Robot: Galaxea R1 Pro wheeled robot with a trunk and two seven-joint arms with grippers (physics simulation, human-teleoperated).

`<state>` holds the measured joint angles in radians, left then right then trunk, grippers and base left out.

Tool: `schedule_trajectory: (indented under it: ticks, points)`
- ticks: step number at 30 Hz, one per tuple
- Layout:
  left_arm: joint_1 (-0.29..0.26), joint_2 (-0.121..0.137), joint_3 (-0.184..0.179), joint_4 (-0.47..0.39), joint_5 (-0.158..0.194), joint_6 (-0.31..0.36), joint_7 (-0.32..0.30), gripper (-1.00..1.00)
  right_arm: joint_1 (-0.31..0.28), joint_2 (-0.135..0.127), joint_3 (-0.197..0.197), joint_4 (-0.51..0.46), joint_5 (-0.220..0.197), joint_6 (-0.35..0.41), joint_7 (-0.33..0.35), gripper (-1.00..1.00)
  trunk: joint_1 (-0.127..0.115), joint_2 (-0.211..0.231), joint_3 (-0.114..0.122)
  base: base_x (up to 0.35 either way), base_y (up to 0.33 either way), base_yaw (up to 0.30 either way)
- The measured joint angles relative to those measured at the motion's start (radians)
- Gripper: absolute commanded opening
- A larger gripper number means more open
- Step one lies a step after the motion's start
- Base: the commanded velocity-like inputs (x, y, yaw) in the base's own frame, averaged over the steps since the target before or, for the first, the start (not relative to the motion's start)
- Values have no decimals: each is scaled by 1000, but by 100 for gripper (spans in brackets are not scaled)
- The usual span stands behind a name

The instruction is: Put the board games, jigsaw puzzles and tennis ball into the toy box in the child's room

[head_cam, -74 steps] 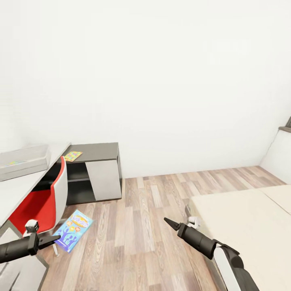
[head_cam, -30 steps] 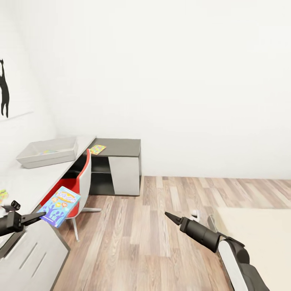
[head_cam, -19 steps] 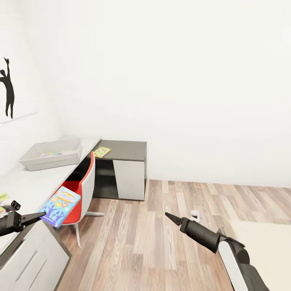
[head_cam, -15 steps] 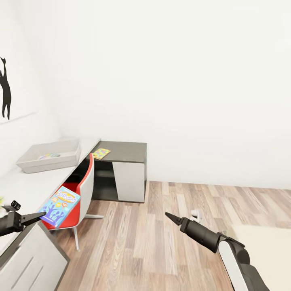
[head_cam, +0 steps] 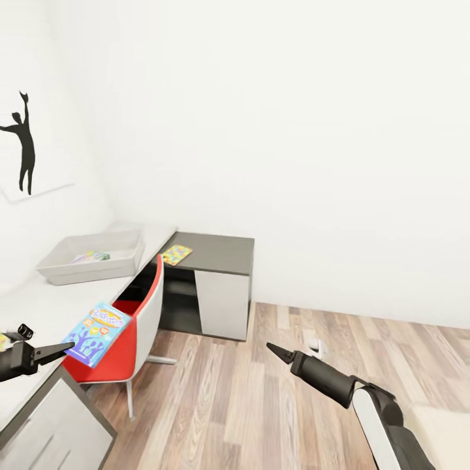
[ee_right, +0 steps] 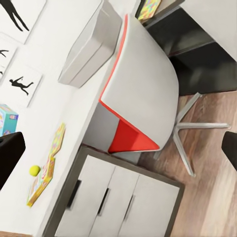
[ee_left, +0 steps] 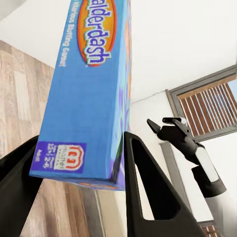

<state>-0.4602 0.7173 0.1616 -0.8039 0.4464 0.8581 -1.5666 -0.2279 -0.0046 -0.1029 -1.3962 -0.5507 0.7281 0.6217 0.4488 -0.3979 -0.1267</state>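
Your bench (head_cam: 59, 307) runs along the left wall, light grey top, joined at the far end to the lower dark-grey section (head_cam: 219, 245). Red chair (head_cam: 140, 320) is tucked against it, back toward you. Toy box (head_cam: 91, 258) sits on the grey top near the far end, something colourful already lying inside; can't tell what. One jigsaw puzzle (head_cam: 177, 254) lies flat on the dark section, just beside the joint. Right wrist view shows a second puzzle square (ee_right: 47, 170) on the near end of the bench top, tilted up on something, with the tennis ball (ee_right: 34, 170) just beside it. Your left hand (head_cam: 62, 349) is pinching the blue board game (head_cam: 98, 324) by its bottom edge, fingers (ee_left: 148, 187) either side, box held up over the bench's front edge by the chair. Right hand (head_cam: 273, 350) is out over the wood floor, carrying nothing; can't tell if it's spread or pressed together.
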Motion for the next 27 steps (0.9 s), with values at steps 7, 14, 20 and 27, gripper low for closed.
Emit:
schedule_trajectory:
  ticks: [7,14,20,27]
  points:
    - [0,-1,0,0,0,0,0,-100,0,0,0,2,0,0,0,100,0,0,0,324,0,262]
    - [-1,-1,-1,0,0,0,0,-100,0,0,-3,4,-1,0,2,100,0,0,0,324,0,38]
    - [-1,-1,-1,0,0,-1,0,-100,0,-2,-5,4,-3,-1,7,100,0,0,0,325,0,3]
    - [0,-1,0,0,0,-2,0,-100,0,-1,-3,-4,-2,0,6,100,0,0,0,326,0,193]
